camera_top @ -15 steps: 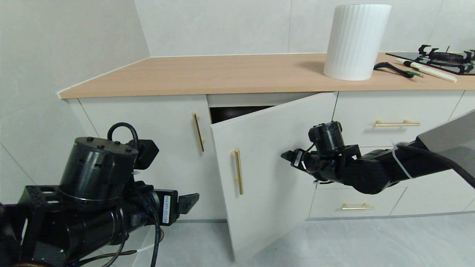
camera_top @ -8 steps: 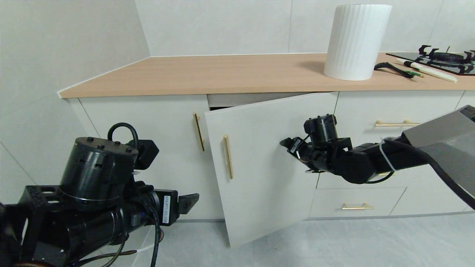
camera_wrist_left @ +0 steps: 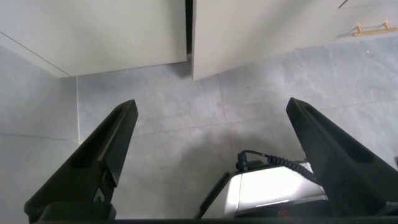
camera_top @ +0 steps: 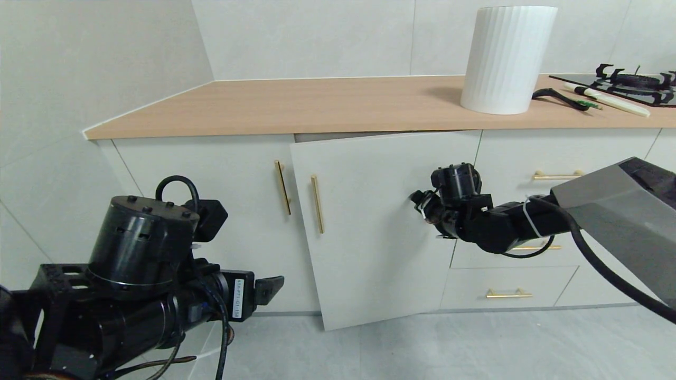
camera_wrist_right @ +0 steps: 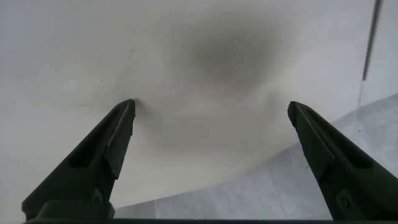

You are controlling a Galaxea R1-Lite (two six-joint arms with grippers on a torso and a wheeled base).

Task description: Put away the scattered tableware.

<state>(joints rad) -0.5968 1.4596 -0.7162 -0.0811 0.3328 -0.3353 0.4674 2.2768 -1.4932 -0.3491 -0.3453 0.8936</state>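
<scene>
Countertop (camera_top: 317,105) w/ 1 canister (camera_top: 507,58); left tool (camera_wrist_left: 211,104) & right tool (camera_wrist_right: 210,104) both spread, right at cabinet door (camera_top: 369,221).

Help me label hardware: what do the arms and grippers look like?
Left arm: black, cylindrical housing, looped cable, white label. Right arm: black, grey angular shell, white zip tie, trailing cable. Left gripper and right gripper: dark tapered fingers.

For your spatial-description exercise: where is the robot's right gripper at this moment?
In the head view, the right gripper is on the right side, open against the cabinet door, right of its gold handle.
</scene>
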